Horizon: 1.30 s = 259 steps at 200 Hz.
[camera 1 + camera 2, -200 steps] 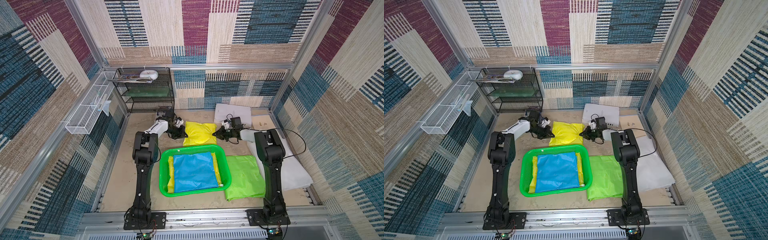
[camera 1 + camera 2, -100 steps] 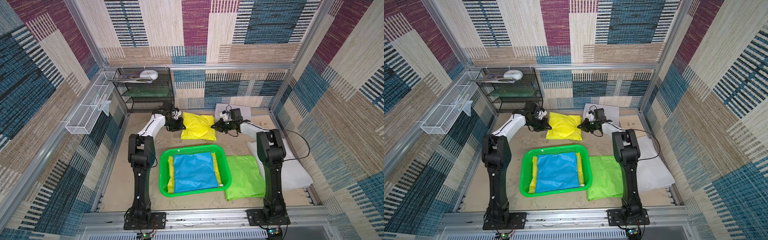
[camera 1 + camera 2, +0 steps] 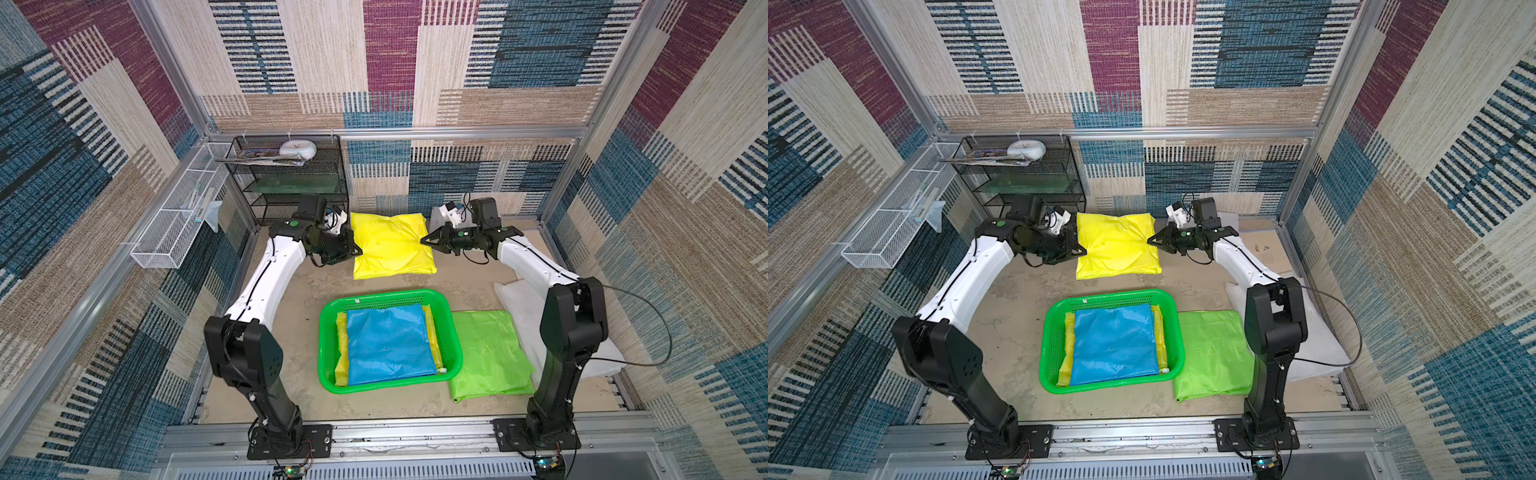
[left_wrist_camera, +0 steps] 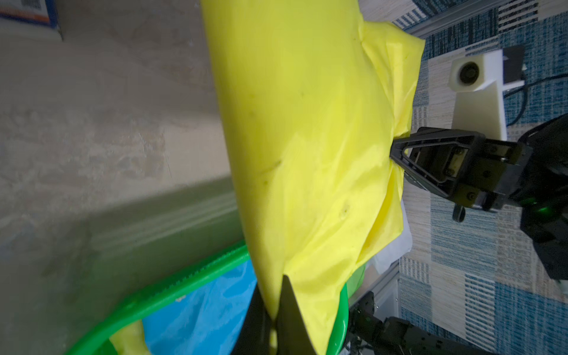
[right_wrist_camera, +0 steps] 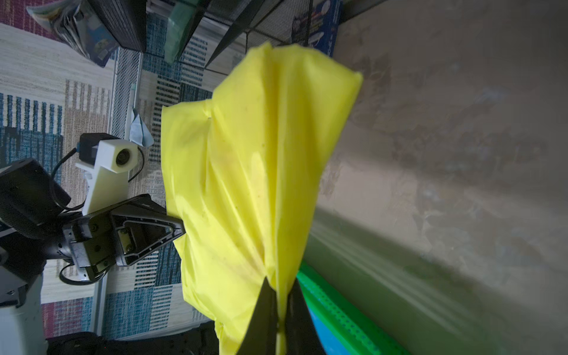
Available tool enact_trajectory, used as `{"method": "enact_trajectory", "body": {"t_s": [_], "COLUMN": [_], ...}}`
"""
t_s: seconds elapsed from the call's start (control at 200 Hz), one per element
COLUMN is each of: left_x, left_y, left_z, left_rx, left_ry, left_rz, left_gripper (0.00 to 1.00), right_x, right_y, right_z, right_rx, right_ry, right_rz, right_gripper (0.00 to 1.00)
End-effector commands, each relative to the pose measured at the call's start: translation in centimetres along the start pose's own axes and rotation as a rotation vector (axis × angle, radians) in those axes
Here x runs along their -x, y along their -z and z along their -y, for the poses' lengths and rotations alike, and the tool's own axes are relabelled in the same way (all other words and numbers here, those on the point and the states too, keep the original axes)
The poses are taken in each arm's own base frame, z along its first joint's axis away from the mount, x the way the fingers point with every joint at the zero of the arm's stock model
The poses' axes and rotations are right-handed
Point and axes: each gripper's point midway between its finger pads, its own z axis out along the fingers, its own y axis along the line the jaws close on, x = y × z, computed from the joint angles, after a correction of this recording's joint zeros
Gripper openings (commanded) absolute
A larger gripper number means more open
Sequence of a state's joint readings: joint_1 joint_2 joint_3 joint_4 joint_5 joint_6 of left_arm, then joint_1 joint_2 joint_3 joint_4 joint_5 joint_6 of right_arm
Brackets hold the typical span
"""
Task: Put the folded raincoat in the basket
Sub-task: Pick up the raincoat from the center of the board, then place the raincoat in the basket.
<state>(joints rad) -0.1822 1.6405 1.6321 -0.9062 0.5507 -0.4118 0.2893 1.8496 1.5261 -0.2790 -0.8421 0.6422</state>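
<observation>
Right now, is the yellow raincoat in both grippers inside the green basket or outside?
Outside. The left gripper and right gripper pinch the yellow raincoat at opposite edges, beyond the basket rim.

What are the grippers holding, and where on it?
Both hold the yellow raincoat: left gripper shut on one side edge, right gripper shut on the opposite edge.

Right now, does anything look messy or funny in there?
Nothing is spilled or broken. The yellow raincoat hangs pinched between the left fingers and right fingers, puckered at both pinches, not yet in the basket.
</observation>
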Motion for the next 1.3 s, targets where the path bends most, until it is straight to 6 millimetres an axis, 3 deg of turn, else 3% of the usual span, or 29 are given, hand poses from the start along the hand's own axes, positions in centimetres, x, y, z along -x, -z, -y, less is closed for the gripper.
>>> {"method": "enact_trajectory", "body": {"t_s": [0.0, 0.215, 0.421, 0.661, 0.911, 1.112, 1.232, 1.292], "left_x": [-5.5, -15.4, -20.7, -21.0, -20.8, -21.5, -21.3, -21.4], "left_y": [1.5, 2.1, -1.2, -2.4, -3.8, -3.7, -3.9, -3.7], "left_z": [-2.0, -4.4, -8.4, -10.0, -11.3, -11.5, -11.8, -11.8], "left_rx": [0.089, 0.130, 0.193, 0.239, 0.283, 0.293, 0.316, 0.324], "left_ry": [0.115, 0.170, 0.212, 0.191, 0.188, 0.201, 0.199, 0.199], "left_rz": [-0.053, -0.108, -0.167, -0.149, -0.154, -0.170, -0.176, -0.188], "left_gripper": [0.00, 0.00, 0.00, 0.00, 0.00, 0.00, 0.28, 0.45], "right_x": [-4.2, -13.4, -17.8, -20.4, -20.7, -21.8, -21.5, -21.5], "right_y": [1.1, 1.9, 1.1, 0.1, -1.3, -1.4, -1.4, -1.6], "right_z": [0.9, 1.5, 3.0, 5.0, 5.9, 6.1, 6.4, 6.1], "right_rx": [-0.061, -0.097, -0.160, -0.243, -0.264, -0.268, -0.287, -0.274], "right_ry": [-0.018, -0.019, -0.029, -0.013, -0.011, -0.003, -0.001, -0.007], "right_rz": [-0.044, -0.140, -0.190, -0.220, -0.221, -0.237, -0.225, -0.237], "right_gripper": [0.00, 0.00, 0.00, 0.00, 0.00, 0.00, 0.10, 0.24]}}
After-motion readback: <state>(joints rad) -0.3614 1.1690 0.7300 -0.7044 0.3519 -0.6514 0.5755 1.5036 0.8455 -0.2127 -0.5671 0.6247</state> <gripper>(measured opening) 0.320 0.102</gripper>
